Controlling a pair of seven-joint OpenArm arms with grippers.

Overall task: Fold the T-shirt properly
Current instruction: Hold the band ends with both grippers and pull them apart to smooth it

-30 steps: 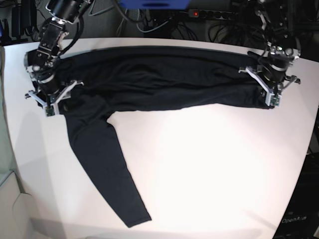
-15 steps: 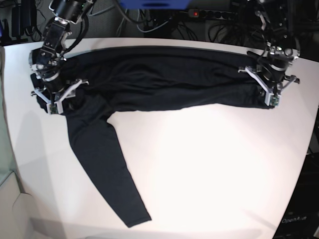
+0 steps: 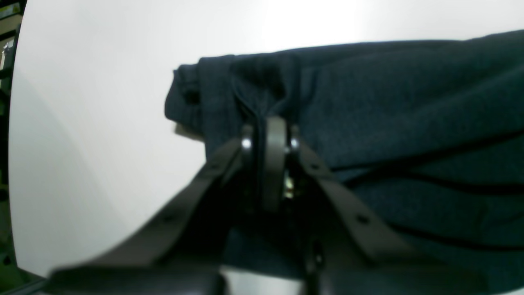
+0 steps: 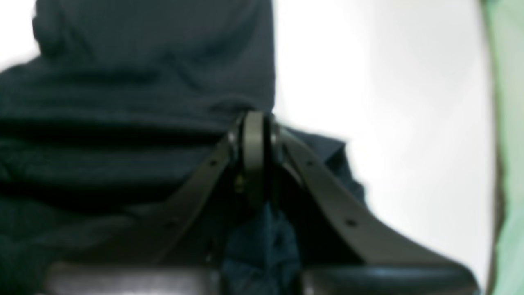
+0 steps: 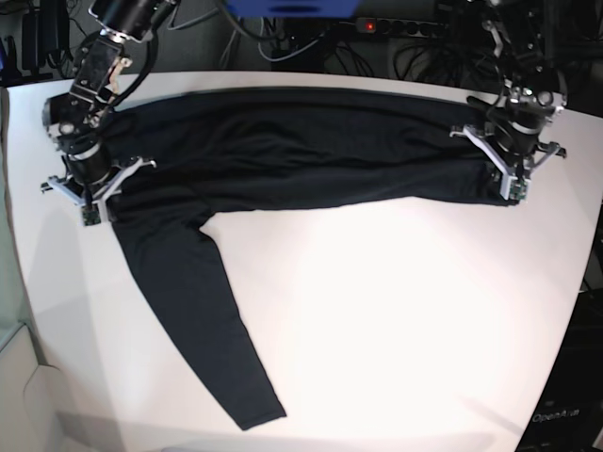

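The black T-shirt [image 5: 301, 151] lies as a long folded band across the far side of the white table [image 5: 405, 311]. One long sleeve [image 5: 198, 301] runs from its left end diagonally toward the near edge. My left gripper [image 5: 515, 191] is at the band's right end; in the left wrist view it [image 3: 266, 123] is shut, with a fold of the T-shirt [image 3: 409, 114] pinched between the tips. My right gripper [image 5: 92, 215] is at the left end by the shoulder; the blurred right wrist view shows it [image 4: 254, 119] shut at the edge of the T-shirt [image 4: 143, 82], with cloth bunched beneath the fingers.
Cables [image 5: 283, 42] and a power strip with a red light [image 5: 369, 25] lie behind the far table edge. A pale green surface [image 5: 8, 282] borders the table on the left. The table edge curves in at the near right [image 5: 565, 358].
My right gripper has gone from open to shut at the shirt's left end and shifted slightly left, and the cloth there now lies flatter. The left gripper has not moved.
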